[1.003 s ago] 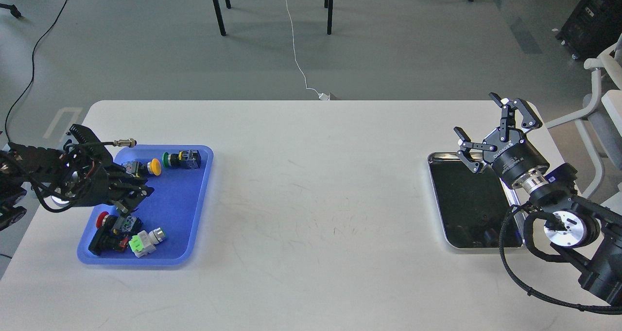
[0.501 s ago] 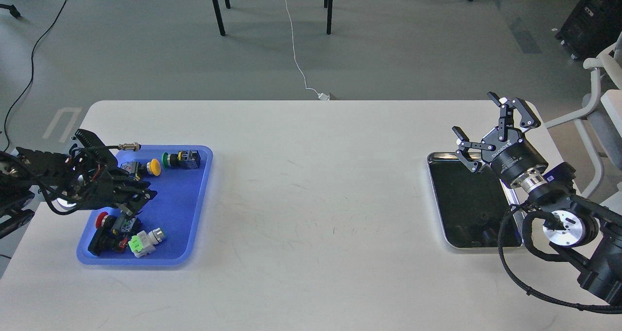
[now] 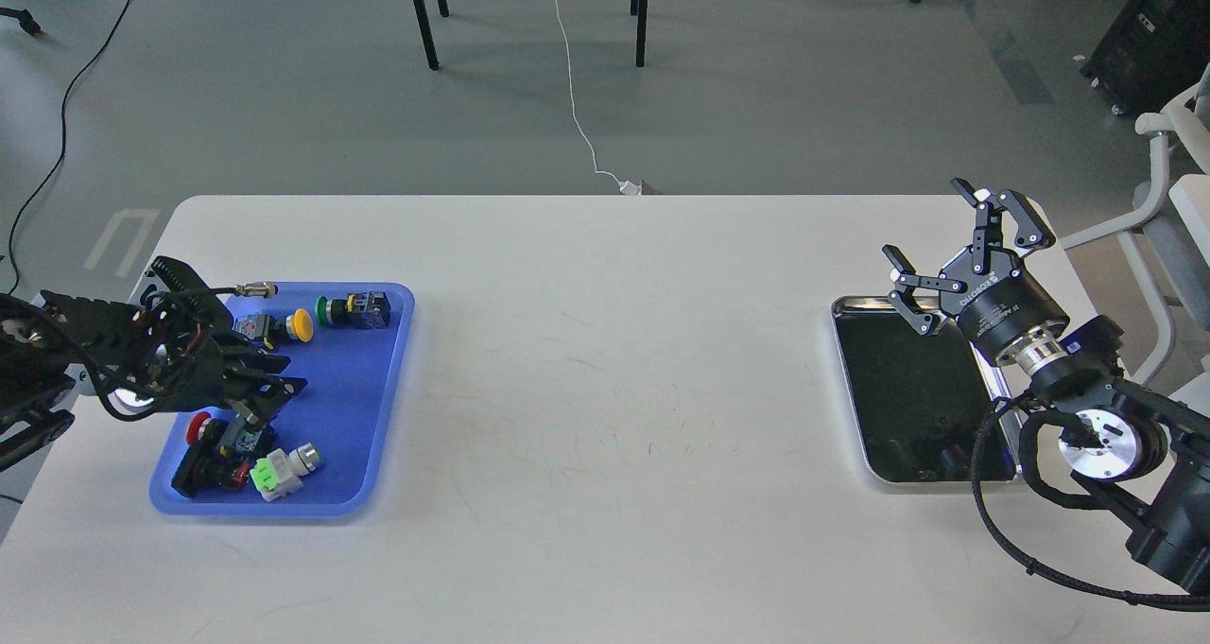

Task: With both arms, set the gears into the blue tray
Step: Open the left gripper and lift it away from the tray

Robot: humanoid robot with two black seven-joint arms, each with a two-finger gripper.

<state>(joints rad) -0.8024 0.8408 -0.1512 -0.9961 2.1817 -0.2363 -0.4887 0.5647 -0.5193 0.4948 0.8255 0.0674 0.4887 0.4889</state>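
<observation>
The blue tray (image 3: 364, 408) lies at the table's left. My left gripper (image 3: 284, 379) hovers low over the tray's left half, pointing right, and its two dark fingers stand slightly apart with nothing visible between them. My right gripper (image 3: 928, 228) hangs wide open and empty above the far end of the silver tray (image 3: 851, 389) at the right. Inside that tray's black bottom, small dark round gears (image 3: 938, 425) show only faintly near its front end. I make out no gear in the blue tray.
Push-button switches lie in the blue tray: yellow-capped (image 3: 301, 323), green-capped (image 3: 328, 310), red-capped (image 3: 198, 426) and a white and green one (image 3: 284, 464). A white chair (image 3: 1172, 200) stands off the table's right edge. White tabletop (image 3: 614, 389) separates the two trays.
My left gripper has crept a little to the right over the blue tray and its fingers have spread apart. The right gripper has barely moved and stays open.
</observation>
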